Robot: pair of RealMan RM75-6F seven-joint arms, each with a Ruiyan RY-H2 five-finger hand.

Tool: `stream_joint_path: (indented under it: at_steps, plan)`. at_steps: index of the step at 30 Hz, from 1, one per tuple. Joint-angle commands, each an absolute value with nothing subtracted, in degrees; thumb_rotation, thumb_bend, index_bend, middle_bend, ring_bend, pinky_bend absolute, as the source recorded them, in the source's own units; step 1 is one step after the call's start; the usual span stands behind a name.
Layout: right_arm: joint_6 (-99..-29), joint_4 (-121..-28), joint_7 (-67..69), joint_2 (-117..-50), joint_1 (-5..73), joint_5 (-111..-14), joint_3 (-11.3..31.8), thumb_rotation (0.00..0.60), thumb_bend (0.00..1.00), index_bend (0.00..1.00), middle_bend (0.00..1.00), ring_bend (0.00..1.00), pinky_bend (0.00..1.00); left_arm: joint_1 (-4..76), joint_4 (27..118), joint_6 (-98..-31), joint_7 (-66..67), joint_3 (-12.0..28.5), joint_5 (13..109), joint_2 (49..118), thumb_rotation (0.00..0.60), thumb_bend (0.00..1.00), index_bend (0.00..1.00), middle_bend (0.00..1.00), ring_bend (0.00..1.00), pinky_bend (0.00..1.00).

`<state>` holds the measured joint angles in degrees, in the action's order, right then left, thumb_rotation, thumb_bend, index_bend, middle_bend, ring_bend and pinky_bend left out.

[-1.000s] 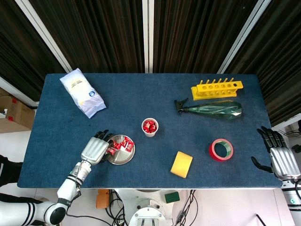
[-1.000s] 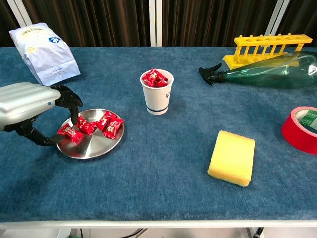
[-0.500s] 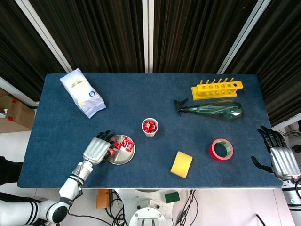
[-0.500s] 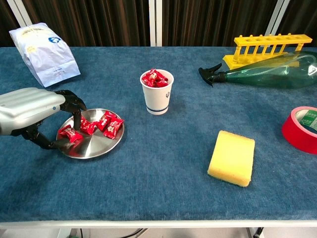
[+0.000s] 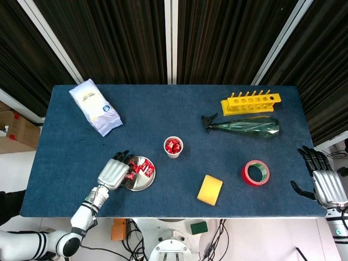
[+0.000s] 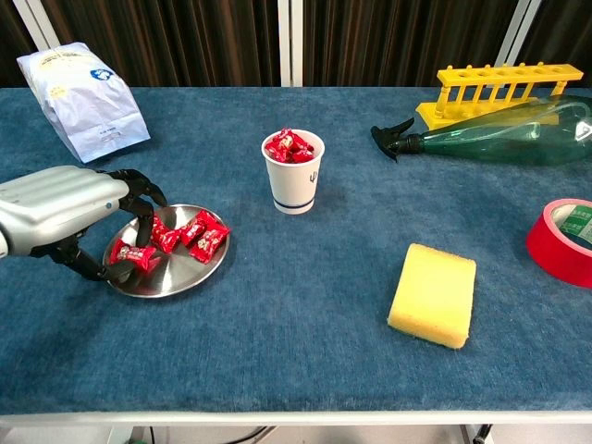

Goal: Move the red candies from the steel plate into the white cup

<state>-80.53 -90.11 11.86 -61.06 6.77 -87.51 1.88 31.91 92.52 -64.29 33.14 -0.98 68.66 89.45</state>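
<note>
Steel plate [image 6: 185, 274] holds red candies [image 6: 190, 233]; left hand [image 6: 57, 205] fingers [image 6: 141, 206] pinch one candy. White cup [image 6: 294, 173], right of plate, w/ candies inside.

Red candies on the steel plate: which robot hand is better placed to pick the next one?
The left robot hand. It is at the steel plate, its fingers around a red candy. The right robot hand hangs open past the table's far right edge, away from the plate.
</note>
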Motion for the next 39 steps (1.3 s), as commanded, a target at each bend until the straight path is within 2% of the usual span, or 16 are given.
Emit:
stream_joint_path:
  at_steps: [1,11,17,22,32,39]
  plan:
    - [-80.51,-90.09,11.90,-61.06,6.78,-87.50,1.89,0.600,0.28,0.01,0.00,0.00,0.00,31.67,92.56,-64.71,32.47,-0.85,69.75,89.43,0.600,0.34,0.59,0.17,0.06,0.16]
    - [-80.79,-90.17,12.19,-60.92,6.65,-87.63,1.88,0.600,0.28,0.01,0.00,0.00,0.00,31.51,96.56,-67.47,32.12,1.01,73.58,87.75,0.600,0.34,0.61,0.17,0.06,0.16]
    - [-80.63,-90.12,12.36,-60.87,6.72,-87.68,1.85,0.600,0.28,0.01,0.00,0.00,0.00,33.65,103.02,-68.44,33.86,5.78,74.20,86.14,0.600,0.34,0.61,0.19,0.06,0.16]
    - [-80.65,-90.05,12.51,-60.83,6.74,-87.66,1.90,0.600,0.28,0.01,0.00,0.00,0.00,37.87,105.47,-66.15,38.87,9.69,72.18,88.90,0.600,0.34,0.60,0.19,0.06,0.16]
    - [-80.16,-89.67,13.56,-60.56,6.98,-87.67,1.88,0.600,0.28,0.01,0.00,0.00,0.00,46.24,94.46,-63.42,41.84,17.51,65.08,99.72,0.600,0.34,0.60,0.19,0.06,0.16]
    - [-80.19,-89.51,14.28,-60.38,7.01,-87.45,2.06,0.600,0.28,0.01,0.00,0.00,0.00,48.59,88.93,-62.28,42.05,17.84,61.53,102.48,0.600,0.34,0.60,0.19,0.06,0.16]
